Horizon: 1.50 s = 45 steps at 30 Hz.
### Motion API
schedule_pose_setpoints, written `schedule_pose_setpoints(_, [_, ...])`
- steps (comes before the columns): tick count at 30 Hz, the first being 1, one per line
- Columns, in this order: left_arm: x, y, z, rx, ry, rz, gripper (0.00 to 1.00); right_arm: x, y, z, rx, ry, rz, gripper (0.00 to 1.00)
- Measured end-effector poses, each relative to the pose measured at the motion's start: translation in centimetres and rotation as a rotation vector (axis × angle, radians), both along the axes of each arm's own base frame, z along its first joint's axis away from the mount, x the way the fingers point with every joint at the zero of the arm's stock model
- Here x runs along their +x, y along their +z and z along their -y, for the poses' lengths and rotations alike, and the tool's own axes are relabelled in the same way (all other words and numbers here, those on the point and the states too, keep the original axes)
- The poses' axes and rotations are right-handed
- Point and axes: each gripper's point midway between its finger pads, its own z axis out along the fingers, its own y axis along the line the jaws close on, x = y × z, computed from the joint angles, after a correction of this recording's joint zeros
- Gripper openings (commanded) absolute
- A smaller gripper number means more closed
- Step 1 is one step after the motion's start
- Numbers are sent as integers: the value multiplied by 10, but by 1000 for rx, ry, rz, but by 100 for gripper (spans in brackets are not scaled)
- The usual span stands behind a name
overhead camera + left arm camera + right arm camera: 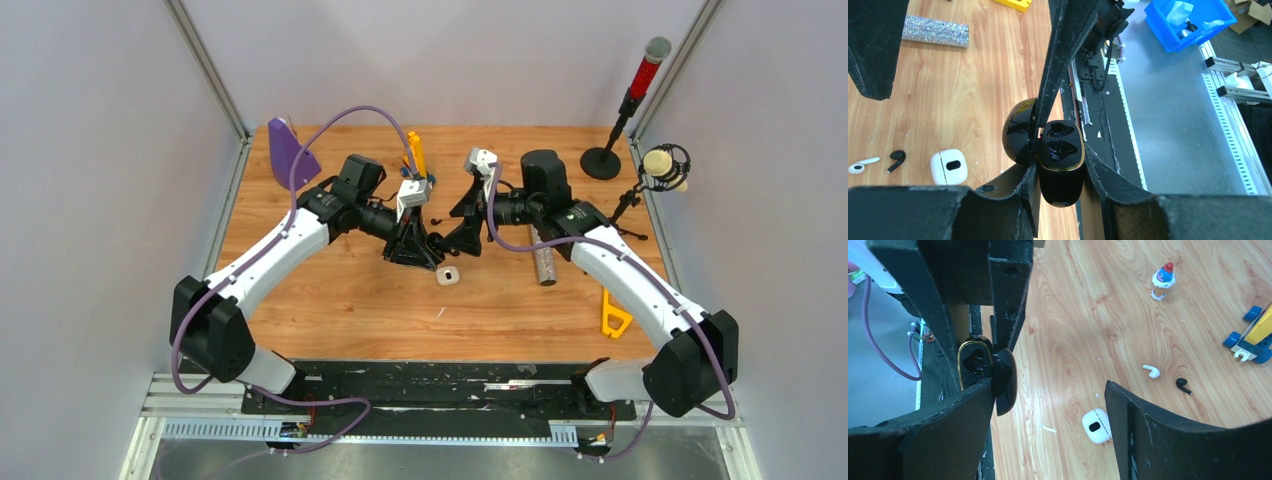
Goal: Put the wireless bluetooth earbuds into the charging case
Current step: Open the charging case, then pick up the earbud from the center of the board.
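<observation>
My left gripper [1062,161] is shut on the base of a glossy black charging case [1063,150], held above the table with its lid [1017,131] swung open. The gold-rimmed wells look empty. My right gripper [1050,385] is open wide, and one of its fingers [1063,55] is wedged between the lid and the base. The case also shows in the right wrist view [977,362]. A white earbud [1151,371] and a black earbud [1183,385] lie side by side on the wood. Both grippers meet at the table's middle [440,242].
A shut white case [447,275] lies just under the grippers, with a thin white sliver [1049,429] near it. A glittery cylinder [543,262], a yellow tool [614,318], a purple block [290,152], a microphone stand [605,160] and small toys [1163,280] stand around.
</observation>
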Motion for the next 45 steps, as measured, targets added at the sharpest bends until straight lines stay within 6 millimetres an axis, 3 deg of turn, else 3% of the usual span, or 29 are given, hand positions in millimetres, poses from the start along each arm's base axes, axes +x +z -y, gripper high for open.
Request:
schedule_pose_setpoints(5, [3, 0, -2, 2, 11, 4, 4, -12, 13, 2, 23, 28, 20, 92])
schedule_pose_setpoints(12, [18, 0, -12, 3, 62, 6, 2, -27, 48, 11, 63, 36, 113, 94])
schedule_pose_setpoints(17, [39, 3, -25, -18, 144, 25, 2, -10, 48, 18, 47, -33, 135, 93])
schedule_pose_setpoints(20, [47, 8, -35, -40, 195, 48, 2, 16, 27, 20, 2, -102, 104, 92])
schedule_pose_setpoints(26, [47, 20, -51, -104, 215, 93, 3, 89, -62, 16, -191, -246, -43, 85])
schedule_pose_setpoints(29, [45, 24, -61, -131, 211, 102, 3, 114, -101, 15, -284, -274, -84, 82])
schedule_pose_setpoints(32, [47, 26, -75, -143, 220, 124, 3, 132, -126, 15, -365, -280, -87, 78])
schedule_pose_setpoints(34, [48, 30, -87, -147, 226, 146, 4, 145, -137, 14, -415, -278, -67, 73])
schedule_pose_setpoints(39, [41, 40, -109, -160, 222, 227, 5, 176, -149, 0, -525, -243, -25, 72])
schedule_pose_setpoints(45, [31, 28, -113, -149, 178, 209, 6, 180, -171, -11, -653, -181, -50, 67])
